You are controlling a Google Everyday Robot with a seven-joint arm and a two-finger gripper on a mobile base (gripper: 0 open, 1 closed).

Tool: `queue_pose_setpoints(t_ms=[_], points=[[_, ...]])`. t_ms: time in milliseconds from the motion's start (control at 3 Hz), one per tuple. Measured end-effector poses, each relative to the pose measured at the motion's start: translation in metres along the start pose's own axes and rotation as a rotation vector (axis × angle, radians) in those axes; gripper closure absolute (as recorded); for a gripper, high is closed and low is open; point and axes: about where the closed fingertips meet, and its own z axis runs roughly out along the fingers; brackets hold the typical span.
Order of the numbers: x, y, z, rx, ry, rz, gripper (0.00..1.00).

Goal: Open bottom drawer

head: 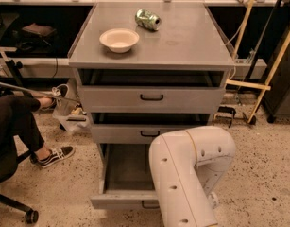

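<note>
Bottom drawer [117, 201] sits at the foot of the grey cabinet [182, 46], pulled well out from it, its dark inside showing below the middle drawer [121, 134]. The robot's white arm [187, 174] bends across the drawer's right front corner and hides the gripper behind it, so I cannot tell its state. On the cabinet top rest a bowl [119, 39] and a crushed can [148, 19]. A seated person's sneaker [52, 156] lies left of the cabinet.

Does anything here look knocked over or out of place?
The green can lies on its side on the cabinet top, near an upright bowl. The bottom drawer is pulled far out. The gripper is out of sight behind the white arm.
</note>
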Motion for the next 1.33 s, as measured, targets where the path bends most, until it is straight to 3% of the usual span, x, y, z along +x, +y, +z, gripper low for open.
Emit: queue_pose_setpoints(t_ms=[667,1333], points=[[-0.0042,-0.0013,-0.0002,0.003,-0.004,-0.001,1.00],[-0.0043,-0.0013,-0.0001,0.003,-0.004,-0.001,0.58]])
